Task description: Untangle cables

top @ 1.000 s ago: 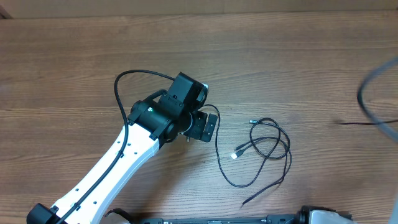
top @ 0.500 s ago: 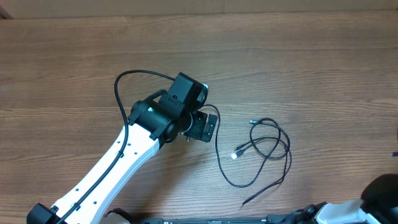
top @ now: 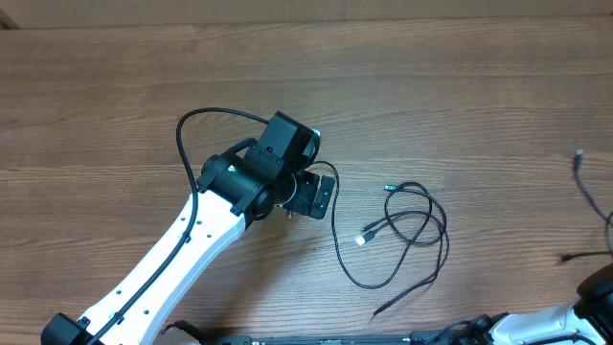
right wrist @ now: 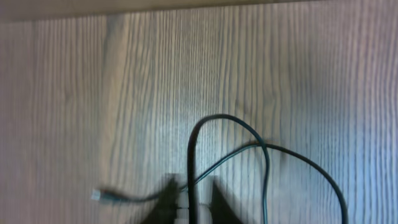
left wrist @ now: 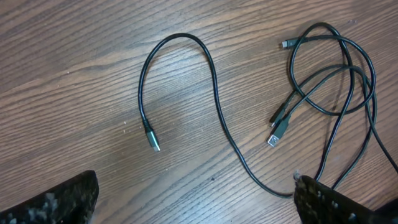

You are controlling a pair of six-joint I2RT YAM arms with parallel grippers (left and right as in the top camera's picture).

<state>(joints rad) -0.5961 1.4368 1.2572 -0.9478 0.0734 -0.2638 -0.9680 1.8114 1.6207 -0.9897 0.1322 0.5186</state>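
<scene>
A loose tangle of thin black cables [top: 412, 228] lies on the wooden table right of centre, with a silver-tipped plug [top: 362, 239]. My left gripper [top: 311, 196] hovers just left of it, open and empty. In the left wrist view its fingers [left wrist: 196, 208] frame bare wood, with one cable's curve [left wrist: 186, 74] and the tangled loops [left wrist: 329, 74] ahead. My right gripper [right wrist: 191, 200] is just opening on a separate black cable [right wrist: 261, 162], whose plug end [right wrist: 99, 195] trails left. That cable shows at the overhead view's right edge [top: 586, 192].
The right arm [top: 594, 302] sits at the bottom right corner. The left arm's white link [top: 182, 254] runs diagonally from the bottom left, with its thick black robot cable [top: 192, 125] arcing above it. The table's far edge [right wrist: 186, 9] shows in the right wrist view.
The right arm has swung down toward the bottom right corner, carrying its cable along the right edge. The left arm and the central tangle have not moved.
</scene>
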